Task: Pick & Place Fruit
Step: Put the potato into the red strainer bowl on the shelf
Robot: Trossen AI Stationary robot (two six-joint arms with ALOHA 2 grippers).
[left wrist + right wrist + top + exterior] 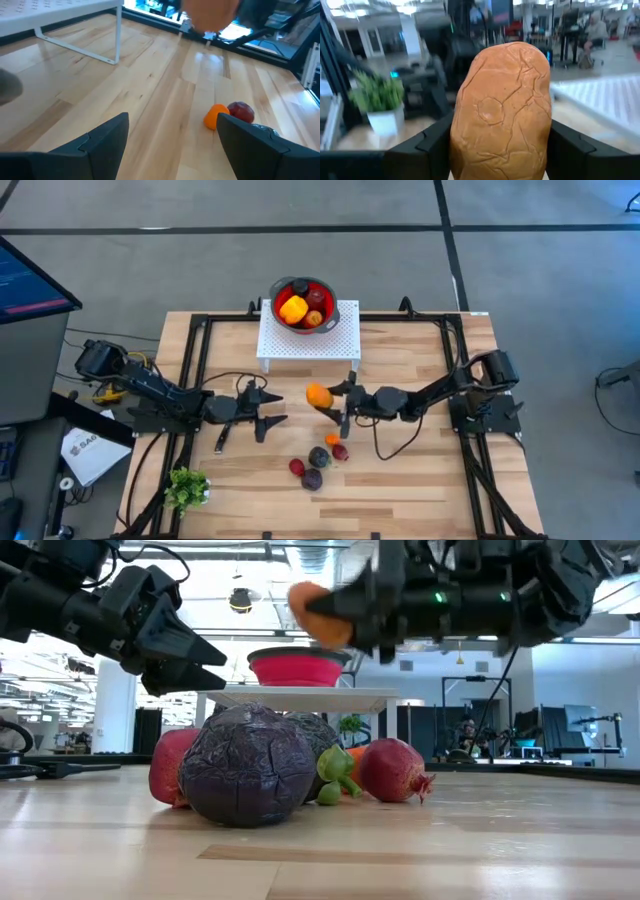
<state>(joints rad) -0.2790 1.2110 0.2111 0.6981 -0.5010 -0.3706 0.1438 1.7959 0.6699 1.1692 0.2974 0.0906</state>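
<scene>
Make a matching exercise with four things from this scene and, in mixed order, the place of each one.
Things:
1. orange fruit
2. red bowl
3. plant sprig
4. purple fruit

Places:
A. on the white stand
B. near the table's front left corner
C. between the right end effector's fingers
D. on the table among other fruit

Pairs: 1-C, 2-A, 3-B, 4-D

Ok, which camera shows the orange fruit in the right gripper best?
The right wrist view: the orange fruit fills the picture between the right gripper's fingers. The high view shows it small, the low view from the side, and the left wrist view only blurred.
</scene>
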